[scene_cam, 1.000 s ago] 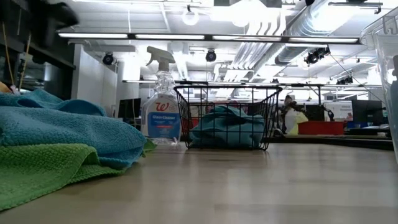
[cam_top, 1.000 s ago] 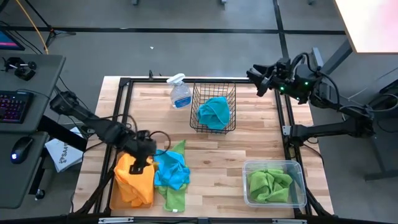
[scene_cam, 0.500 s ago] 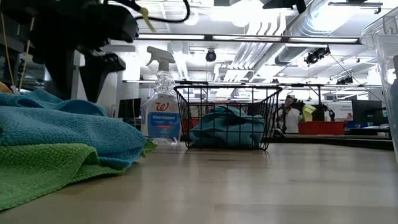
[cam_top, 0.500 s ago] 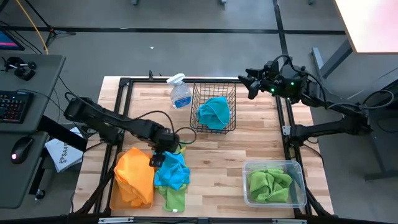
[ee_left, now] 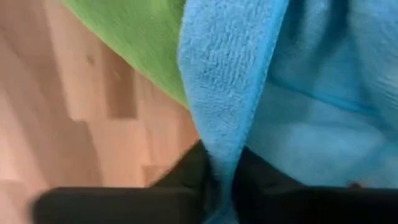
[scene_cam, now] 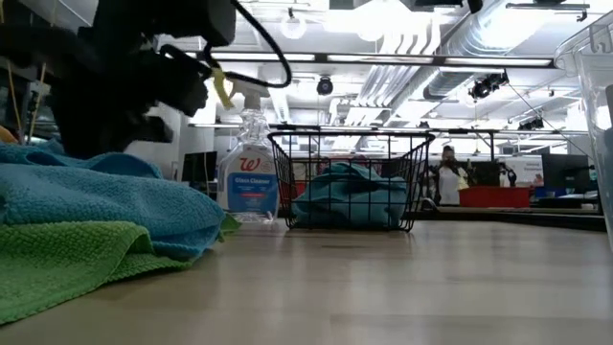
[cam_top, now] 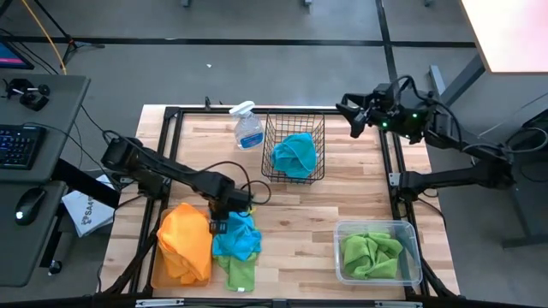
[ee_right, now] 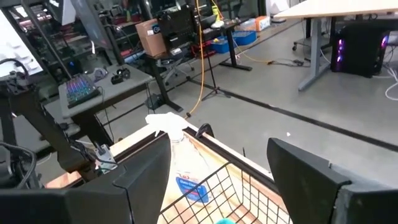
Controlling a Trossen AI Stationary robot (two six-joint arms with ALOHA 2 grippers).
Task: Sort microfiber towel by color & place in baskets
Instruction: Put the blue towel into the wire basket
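Note:
A blue microfiber towel [cam_top: 238, 235] lies crumpled on a green one [cam_top: 241, 272] at the near left of the table. My left gripper [cam_top: 221, 224] is down on the blue towel's left side and shut on it. Beside it an orange towel [cam_top: 184, 245] lies heaped on the flat orange-brown tray [cam_top: 157, 275]. Another blue towel [cam_top: 295, 154] sits in the black wire basket [cam_top: 294, 178], and a green one [cam_top: 371, 253] in the clear tub [cam_top: 377, 272]. My right gripper [cam_top: 349, 111] hangs open in the air by the table's far right corner, holding nothing. My left gripper pinches a raised fold of the blue towel [ee_left: 217, 158] between its two fingers, coming at it from above and pointing down. The fold stands up between the fingers. The rest of the towel [ee_left: 317, 118] lies slack on the green towel [ee_left: 140, 37] and the table.
A clear spray bottle [cam_top: 247, 128] stands left of the wire basket at the far edge. A black metal frame [cam_top: 171, 113] rims the table. Bare wood [cam_top: 300, 222] lies open in the middle, between the basket and the tub.
My left gripper has gone from above the orange towel toward the table's right edge, come down onto the blue towel's left side and shut on a fold of it. The towels lie as before.

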